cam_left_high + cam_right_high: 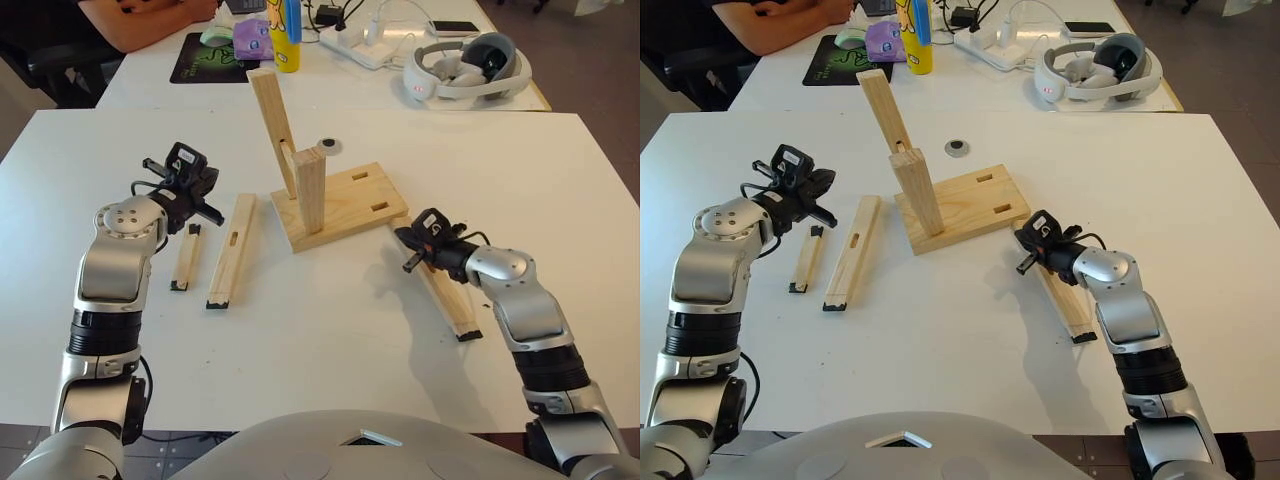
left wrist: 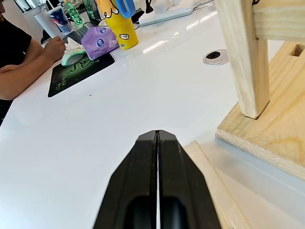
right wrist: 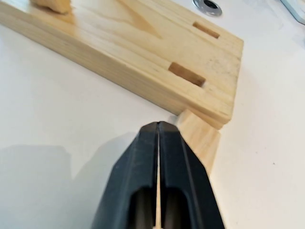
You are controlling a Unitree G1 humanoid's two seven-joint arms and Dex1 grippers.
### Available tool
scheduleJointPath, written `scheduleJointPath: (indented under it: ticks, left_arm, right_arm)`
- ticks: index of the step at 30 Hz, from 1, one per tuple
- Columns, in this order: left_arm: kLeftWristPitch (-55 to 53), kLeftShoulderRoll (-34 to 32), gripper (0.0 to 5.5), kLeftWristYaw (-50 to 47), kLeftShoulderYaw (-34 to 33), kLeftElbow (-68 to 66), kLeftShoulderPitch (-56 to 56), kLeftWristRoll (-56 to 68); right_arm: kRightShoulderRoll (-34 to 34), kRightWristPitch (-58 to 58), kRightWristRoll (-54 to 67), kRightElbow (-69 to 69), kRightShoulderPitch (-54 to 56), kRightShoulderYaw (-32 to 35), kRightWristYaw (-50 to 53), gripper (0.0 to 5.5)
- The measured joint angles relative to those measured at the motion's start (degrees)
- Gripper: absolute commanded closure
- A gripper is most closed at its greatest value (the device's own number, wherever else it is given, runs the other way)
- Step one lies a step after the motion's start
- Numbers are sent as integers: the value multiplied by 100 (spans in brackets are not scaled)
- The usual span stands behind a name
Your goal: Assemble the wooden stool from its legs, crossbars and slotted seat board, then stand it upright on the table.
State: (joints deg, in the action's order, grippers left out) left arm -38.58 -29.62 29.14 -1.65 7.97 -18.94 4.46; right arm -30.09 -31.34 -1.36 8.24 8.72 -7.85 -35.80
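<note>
a white table [image 1: 330,350] carries everything. from the head we see the left gripper [image 1: 203,192] near a short crossbar [image 1: 186,258], with a loose leg [image 1: 231,250] just beside it. the right gripper [image 1: 415,240] sits over another leg [image 1: 452,302]. at the left wrist, the fingers [image 2: 138,181] are pressed together and empty, and the seat board [image 2: 271,138] lies ahead with an upright leg [image 2: 243,57] in it. at the right wrist, that gripper is likewise pressed together and empty, with the board's corner just ahead.

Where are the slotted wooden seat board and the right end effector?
Slotted wooden seat board [image 1: 345,208]: left eye view, on its bare top face.
Right end effector [image 3: 157,126]: right wrist view, at the shut fingertips' seam.
</note>
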Motion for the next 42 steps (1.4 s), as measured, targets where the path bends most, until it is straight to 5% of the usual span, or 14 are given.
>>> scheduleJointPath:
  ticks: [15, 21, 28, 42]
  left_arm:
    - [-599, -252, 549, 549, -212, 645, -48, 869]
    - [-583, -863, 549, 1649, -274, 1192, 292, 1581]
    - [-483, -1265, 549, 2231, 743, 1529, 652, 1523]
    - [40, -859, 549, 1813, 2316, 680, 412, 327]
  right_arm:
    - [-272, -198, -475, -379, 243, -252, 144, 550]
    - [-70, 114, -258, -364, 669, 137, 369, 550]
    - [-60, 773, -396, -1609, 1528, 231, 566, 550]
    - [435, 2230, -845, -4882, 2822, -488, 208, 550]
